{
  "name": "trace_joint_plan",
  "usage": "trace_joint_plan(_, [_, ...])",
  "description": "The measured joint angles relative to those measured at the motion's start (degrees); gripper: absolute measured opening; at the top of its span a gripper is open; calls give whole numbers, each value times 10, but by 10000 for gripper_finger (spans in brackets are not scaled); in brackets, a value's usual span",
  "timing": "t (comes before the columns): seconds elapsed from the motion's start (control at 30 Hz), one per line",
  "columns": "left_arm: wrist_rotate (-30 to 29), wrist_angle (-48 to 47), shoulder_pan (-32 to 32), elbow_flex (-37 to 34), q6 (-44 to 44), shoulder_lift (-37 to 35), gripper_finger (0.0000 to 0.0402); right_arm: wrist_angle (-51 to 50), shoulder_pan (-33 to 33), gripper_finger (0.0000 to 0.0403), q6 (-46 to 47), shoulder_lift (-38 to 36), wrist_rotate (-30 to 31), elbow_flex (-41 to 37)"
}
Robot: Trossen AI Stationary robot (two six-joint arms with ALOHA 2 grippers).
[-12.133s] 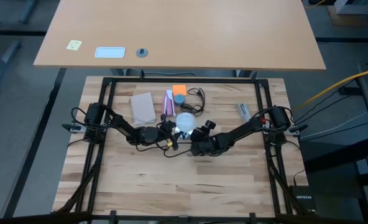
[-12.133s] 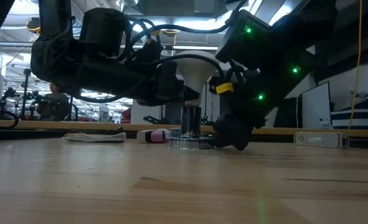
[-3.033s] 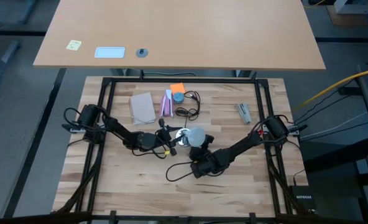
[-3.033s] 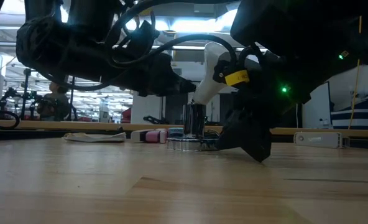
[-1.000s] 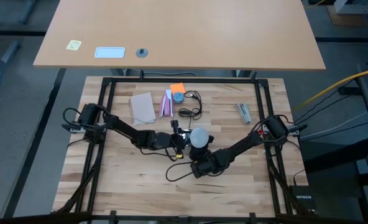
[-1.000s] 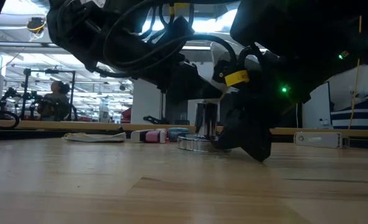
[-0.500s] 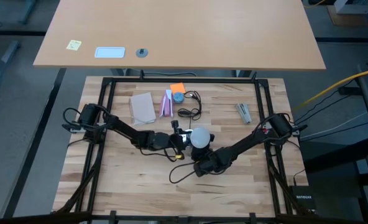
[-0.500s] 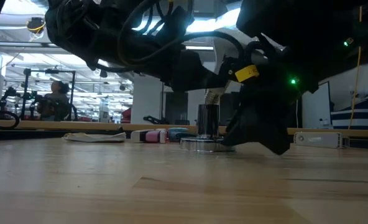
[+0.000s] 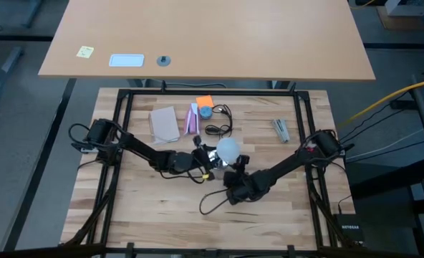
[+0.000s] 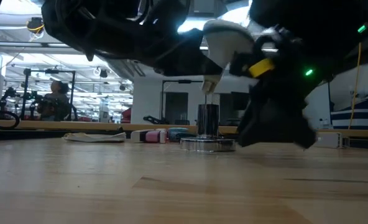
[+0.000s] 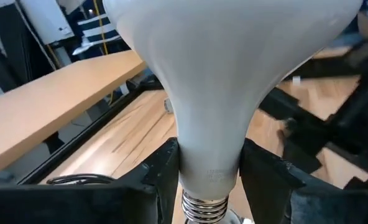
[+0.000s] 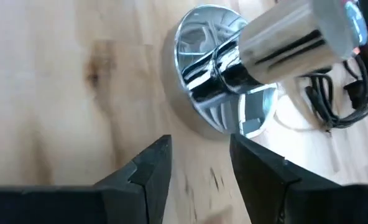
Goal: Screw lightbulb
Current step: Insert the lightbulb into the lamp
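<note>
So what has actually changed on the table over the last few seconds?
The left tool has taken hold of the frosted white lightbulb by its neck. The right tool has moved away from the socket's base and now points, empty, at the round silvery socket. That socket slid slightly toward the right arm's side. The pink-and-white packet stayed put.

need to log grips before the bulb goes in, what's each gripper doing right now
Left gripper: shut on the lightbulb, gripping its neck.
Right gripper: open, holding nothing, near the socket.
</note>
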Motion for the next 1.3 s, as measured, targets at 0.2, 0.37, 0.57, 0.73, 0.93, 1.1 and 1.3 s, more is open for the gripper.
trace_joint_plan(0.2, [-9,0,-5,0,-47,-8,141,-70,29,167,6,-50,9,0])
trace_joint_plan(0.37, [-11,-7,-15,0,-73,-11,142,-131,46,167,33,-94,39,0])
trace_joint_plan(0.57, [-13,-14,-33,0,-70,-11,142,-181,53,167,50,-143,75,1])
trace_joint_plan(0.73, [-17,-13,-45,0,-86,-27,142,-183,53,167,48,-172,113,1])
trace_joint_plan(0.93, [-50,-13,-59,0,-116,-71,143,-187,53,167,47,-201,132,1])
trace_joint_plan(1.1, [-64,-5,-77,-24,-125,-112,143,-202,53,167,47,-206,132,1])
trace_joint_plan(1.3, [-66,47,-84,-123,-253,-122,143,-211,53,167,47,-206,132,1])
